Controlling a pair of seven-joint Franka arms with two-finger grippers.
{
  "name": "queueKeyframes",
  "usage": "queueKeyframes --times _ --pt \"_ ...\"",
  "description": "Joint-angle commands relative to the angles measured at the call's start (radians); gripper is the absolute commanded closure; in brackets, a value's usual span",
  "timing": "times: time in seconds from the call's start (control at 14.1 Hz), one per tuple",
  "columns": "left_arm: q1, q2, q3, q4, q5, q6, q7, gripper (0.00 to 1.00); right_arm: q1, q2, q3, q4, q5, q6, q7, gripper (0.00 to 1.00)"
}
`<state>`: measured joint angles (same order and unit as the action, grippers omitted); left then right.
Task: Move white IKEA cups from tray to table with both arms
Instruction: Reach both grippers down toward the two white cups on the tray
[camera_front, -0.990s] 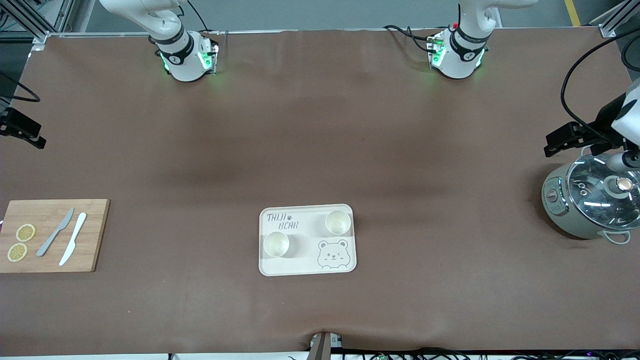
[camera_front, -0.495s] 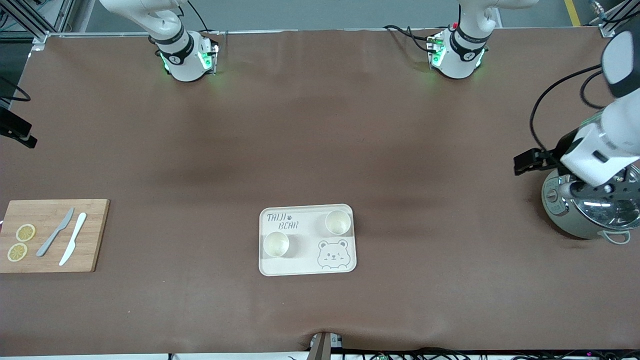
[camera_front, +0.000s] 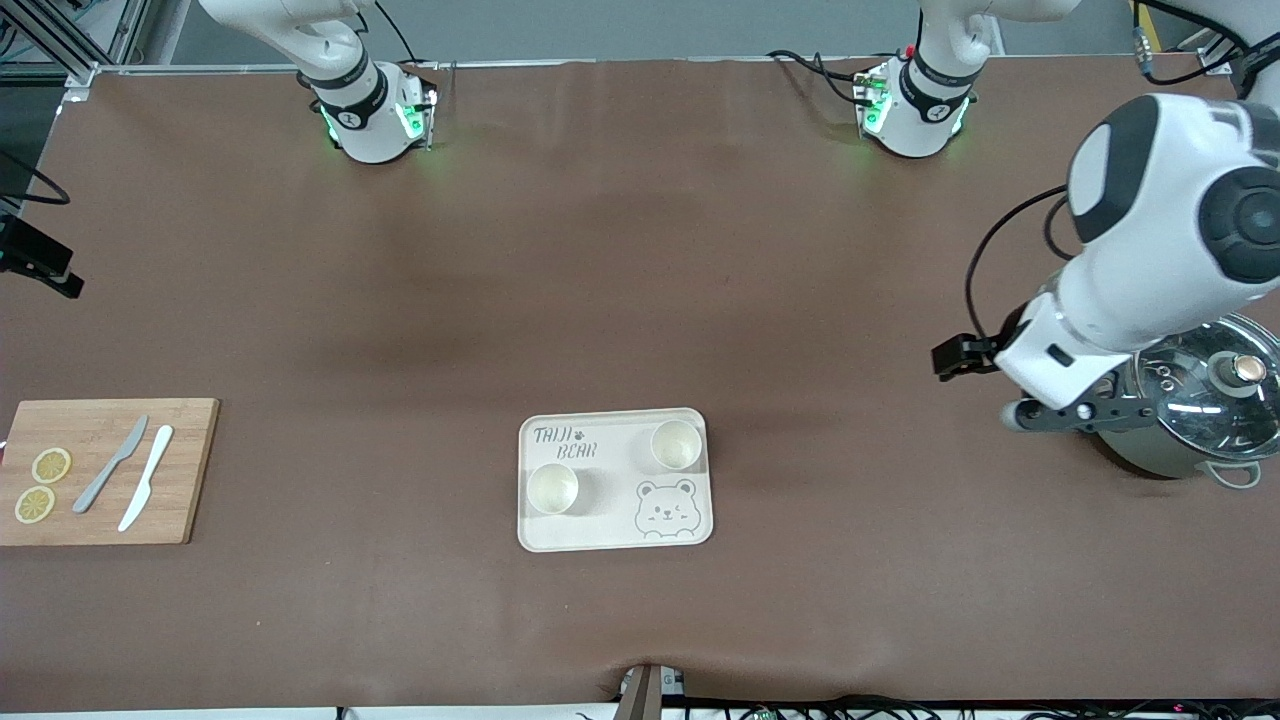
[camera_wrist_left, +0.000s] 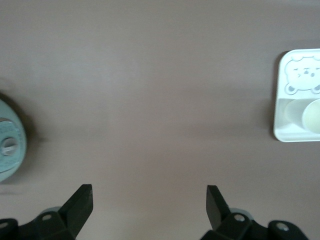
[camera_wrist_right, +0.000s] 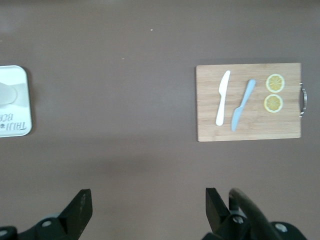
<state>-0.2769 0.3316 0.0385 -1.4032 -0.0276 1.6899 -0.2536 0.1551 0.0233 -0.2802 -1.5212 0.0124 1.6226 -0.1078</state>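
Two cream-white cups stand on the bear tray (camera_front: 610, 525). One cup (camera_front: 552, 488) is toward the right arm's end. The other cup (camera_front: 675, 445) is toward the left arm's end, farther from the front camera. My left gripper (camera_wrist_left: 149, 200) is open and empty, high over bare table between the pot and the tray; its hand (camera_front: 1055, 390) shows in the front view. The left wrist view shows the tray (camera_wrist_left: 287, 132) and one cup (camera_wrist_left: 312, 116). My right gripper (camera_wrist_right: 149, 200) is open and empty, high at the right arm's end; the right wrist view shows a cup's edge (camera_wrist_right: 7, 94).
A grey-green pot with a glass lid (camera_front: 1205, 415) stands at the left arm's end, partly under the left arm. A wooden cutting board (camera_front: 105, 470) with two knives and two lemon slices lies at the right arm's end. Brown table surface lies between them.
My left arm has swung from over the pot toward the middle of the table, and its hand now hangs beside the pot. The cups and the tray have not moved.
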Motion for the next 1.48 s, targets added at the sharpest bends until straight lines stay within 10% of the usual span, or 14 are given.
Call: queueKeyframes --times 0.0,0.57,1.41 --pt "-0.031 0.036 0.001 0.015 -0.035 0.042 -0.061 0.0 0.007 0.02 0.007 0.003 0.035 -0.001 0.013 0.0" --pt "-0.134 0.131 0.0 0.021 -0.044 0.194 -0.306 0.0 0.15 0.243 0.012 0.189 0.124 0.04 0.097 0.0" --pt "-0.28 0.369 0.001 0.066 -0.107 0.516 -0.458 0.0 0.326 0.667 0.018 0.292 0.225 0.535 0.373 0.0"
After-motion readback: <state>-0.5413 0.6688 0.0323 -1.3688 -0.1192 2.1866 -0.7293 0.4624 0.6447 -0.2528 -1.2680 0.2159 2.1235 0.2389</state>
